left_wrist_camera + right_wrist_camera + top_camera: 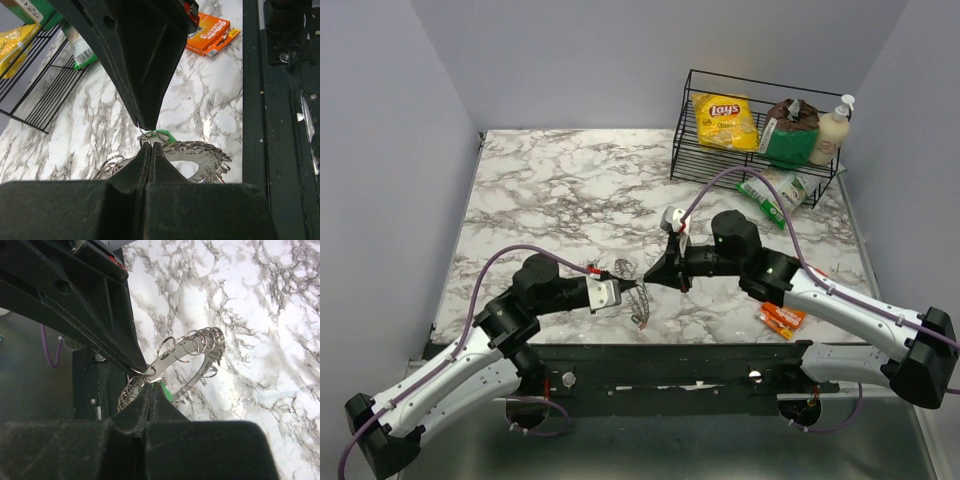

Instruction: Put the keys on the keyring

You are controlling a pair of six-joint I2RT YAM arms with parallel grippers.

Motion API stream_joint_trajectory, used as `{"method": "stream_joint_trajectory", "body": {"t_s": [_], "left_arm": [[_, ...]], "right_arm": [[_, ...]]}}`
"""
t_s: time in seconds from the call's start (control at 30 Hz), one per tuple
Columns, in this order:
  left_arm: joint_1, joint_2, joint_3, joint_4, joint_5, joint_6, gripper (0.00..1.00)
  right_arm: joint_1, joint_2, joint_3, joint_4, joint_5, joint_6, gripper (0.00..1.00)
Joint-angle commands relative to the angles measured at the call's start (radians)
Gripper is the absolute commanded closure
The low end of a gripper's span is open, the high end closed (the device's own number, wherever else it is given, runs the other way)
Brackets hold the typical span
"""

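Note:
The keyring (pixel 641 303) is a flat grey ring with many small split rings on its rim. It hangs tilted well above the marble between my two gripper tips. It also shows in the left wrist view (pixel 202 156) and the right wrist view (pixel 197 347). My left gripper (pixel 637 287) is shut and pinches a small split ring on the keyring's rim. My right gripper (pixel 649 282) is shut tip to tip against it, on the pale green key (pixel 163 134), whose head also shows in the right wrist view (pixel 168 393). The blue key is out of view.
A black wire basket (pixel 692 150) at the back right holds a yellow crisp bag (pixel 724 121), a green pack and a bottle. A green packet (pixel 772 193) lies in front of it. An orange snack packet (pixel 781 319) lies by the right arm.

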Motion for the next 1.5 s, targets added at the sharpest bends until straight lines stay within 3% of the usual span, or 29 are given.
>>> {"method": "stream_joint_trajectory", "body": {"t_s": [0.0,0.5,1.47], "left_arm": [[-0.011,0.002,0.029,0.070,0.129,-0.038,1.00],[-0.013,0.016,-0.015,0.241,0.148,-0.145,1.00],[-0.011,-0.028,-0.049,0.306,0.221,-0.173,1.00]], "right_arm": [[-0.005,-0.015,-0.013,0.086,0.132,-0.008,0.99],[0.018,-0.029,-0.032,0.106,0.150,-0.031,0.99],[0.018,-0.061,-0.061,0.126,0.108,-0.032,0.99]]}}
